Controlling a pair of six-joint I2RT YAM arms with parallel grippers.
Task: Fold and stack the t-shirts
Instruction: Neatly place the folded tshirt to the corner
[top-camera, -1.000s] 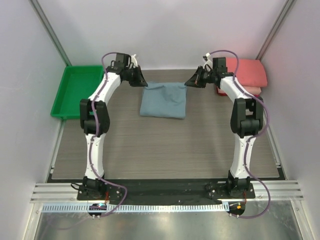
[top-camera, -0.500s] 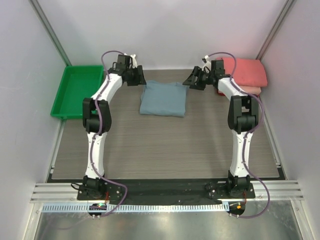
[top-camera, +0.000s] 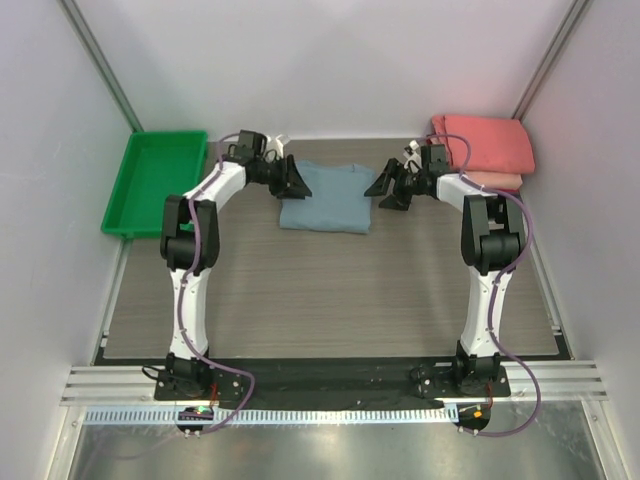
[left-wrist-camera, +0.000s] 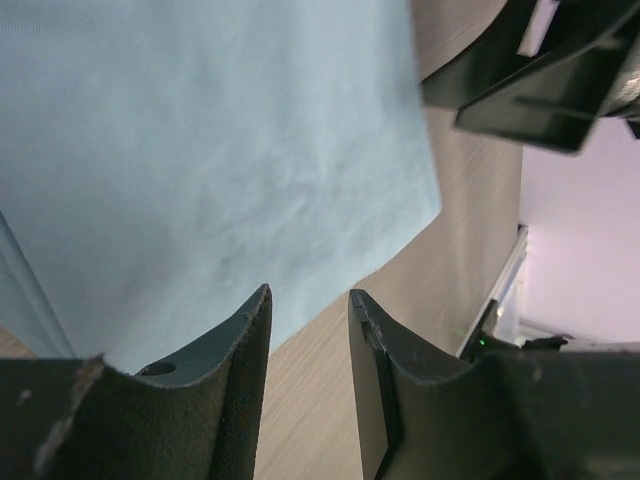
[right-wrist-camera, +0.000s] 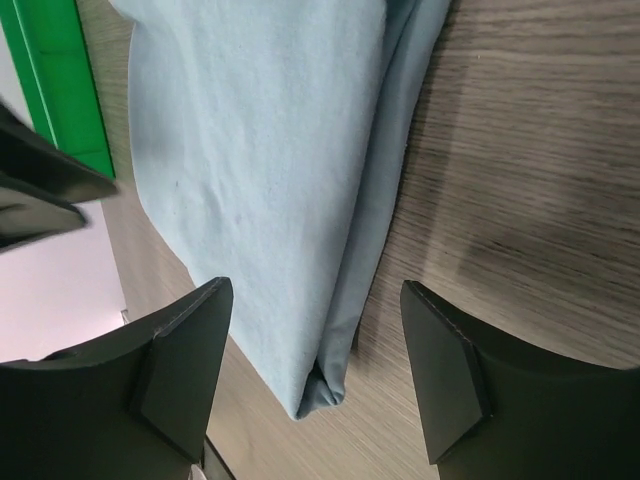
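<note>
A dusty blue-grey t-shirt (top-camera: 327, 198) lies folded into a flat rectangle at the back middle of the table. My left gripper (top-camera: 293, 182) hovers at its left edge, jaws apart with only bare wood between the fingers (left-wrist-camera: 240, 390); the shirt (left-wrist-camera: 200, 150) fills that view. At the shirt's right edge my right gripper (top-camera: 386, 188) stands wide open, and the shirt's folded edge (right-wrist-camera: 350, 300) lies below the gap, untouched. Folded coral-pink t-shirts (top-camera: 485, 148) are stacked at the back right corner.
A green plastic tray (top-camera: 155, 180) sits at the back left, also seen as a green strip (right-wrist-camera: 60, 90) in the right wrist view. White walls and metal posts close in the back and sides. Wood-grain table (top-camera: 330, 290) stretches toward the arm bases.
Both grippers have opened and let go of the blue-grey shirt's far corners. They moved down and nearer along its two sides. The shirt now lies flat.
</note>
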